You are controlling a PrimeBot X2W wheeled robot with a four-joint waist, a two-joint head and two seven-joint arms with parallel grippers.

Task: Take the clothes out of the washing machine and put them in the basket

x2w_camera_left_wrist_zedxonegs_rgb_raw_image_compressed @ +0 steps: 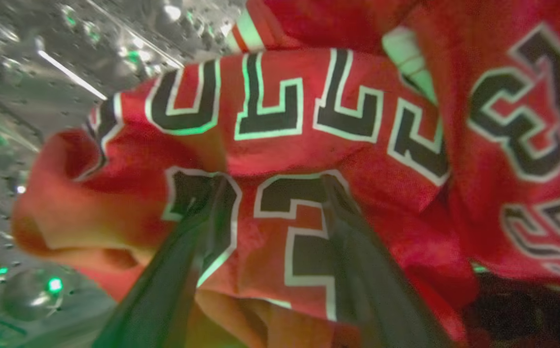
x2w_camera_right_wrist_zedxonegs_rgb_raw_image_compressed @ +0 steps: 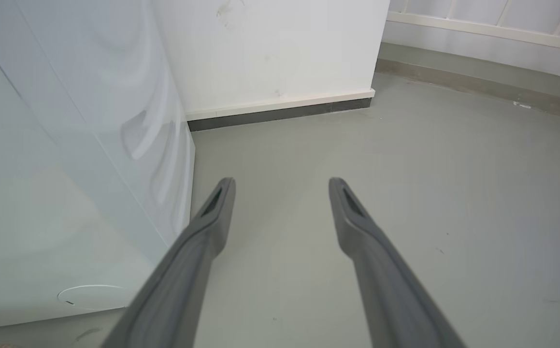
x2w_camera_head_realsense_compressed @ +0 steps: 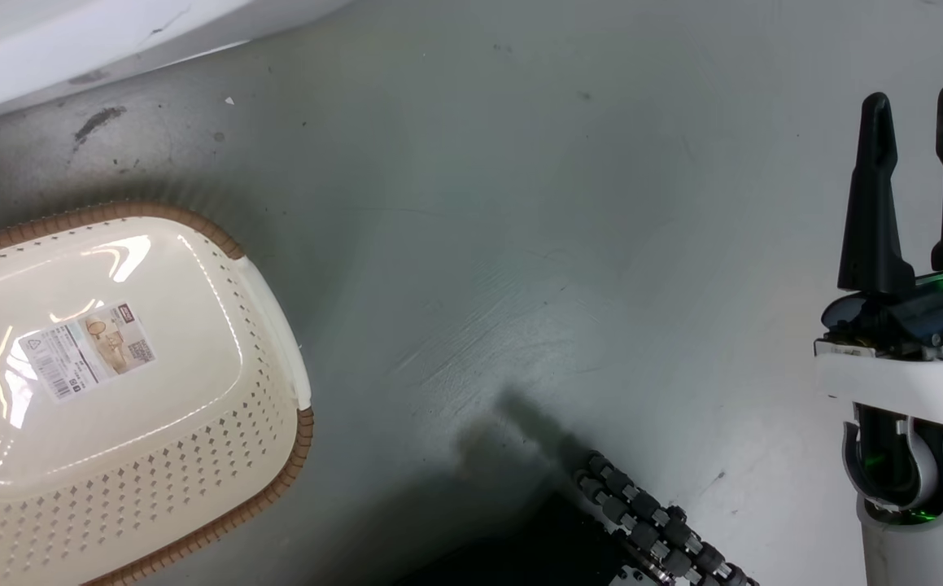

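Left wrist view: the left pincer (x2w_camera_left_wrist_zedxonegs_rgb_raw_image_compressed: 275, 193) is seen spread, its two dark fingers (x2w_camera_left_wrist_zedxonegs_rgb_raw_image_compressed: 164, 299) pressed against the clothes (x2w_camera_left_wrist_zedxonegs_rgb_raw_image_compressed: 284, 106), with nothing clamped between them. The clothes are found inside the washing machine (x2w_camera_left_wrist_zedxonegs_rgb_raw_image_compressed: 43, 96), heaped against its perforated steel drum. They are bright red jerseys, crumpled and folded over, marked with black letters and numbers edged in white. If the pincer is shut on a shallow fold, the soft fabric may be lost on the way out. If two jerseys are caught together, one may be dropped on the floor (x2w_camera_head_realsense_compressed: 520, 244) short of the basket (x2w_camera_head_realsense_compressed: 276, 480). The right pincer (x2w_camera_head_realsense_compressed: 916, 102) is held open above the floor.
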